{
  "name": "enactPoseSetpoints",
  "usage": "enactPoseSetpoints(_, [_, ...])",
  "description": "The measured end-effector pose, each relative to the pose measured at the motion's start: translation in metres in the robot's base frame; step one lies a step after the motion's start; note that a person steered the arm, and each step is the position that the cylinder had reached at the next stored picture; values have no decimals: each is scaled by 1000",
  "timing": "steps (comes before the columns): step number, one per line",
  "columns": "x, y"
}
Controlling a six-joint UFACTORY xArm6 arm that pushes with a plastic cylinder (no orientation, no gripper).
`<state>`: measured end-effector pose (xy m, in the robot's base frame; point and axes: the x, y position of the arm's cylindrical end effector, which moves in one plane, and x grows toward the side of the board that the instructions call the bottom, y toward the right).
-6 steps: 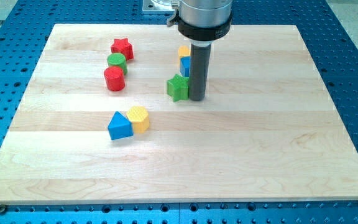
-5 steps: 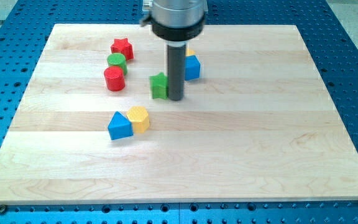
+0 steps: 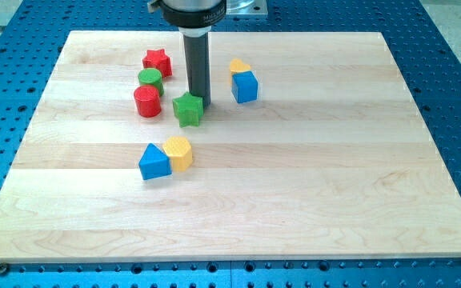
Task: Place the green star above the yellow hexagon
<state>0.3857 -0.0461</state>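
Note:
The green star (image 3: 188, 110) lies on the wooden board (image 3: 310, 184), left of the middle and above the yellow hexagon (image 3: 179, 153). A gap of bare wood separates the two. My tip (image 3: 199, 103) stands at the star's upper right edge, touching it. The rod rises straight up to the arm's dark collar at the view's top.
A blue triangular block (image 3: 154, 162) touches the yellow hexagon's left side. A red cylinder (image 3: 146, 102), a green cylinder (image 3: 150, 78) and a red star (image 3: 157, 62) stand left of the green star. A blue cube (image 3: 245, 86) with a yellow block (image 3: 237, 66) behind it is to the right.
My tip has swept to the view's left and pushed the green star left with it, from beside the blue cube to a spot above the yellow hexagon. The other blocks have not moved.

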Motion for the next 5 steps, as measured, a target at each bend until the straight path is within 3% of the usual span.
enactPoseSetpoints(2, [19,36])
enactPoseSetpoints(5, [29,-12])
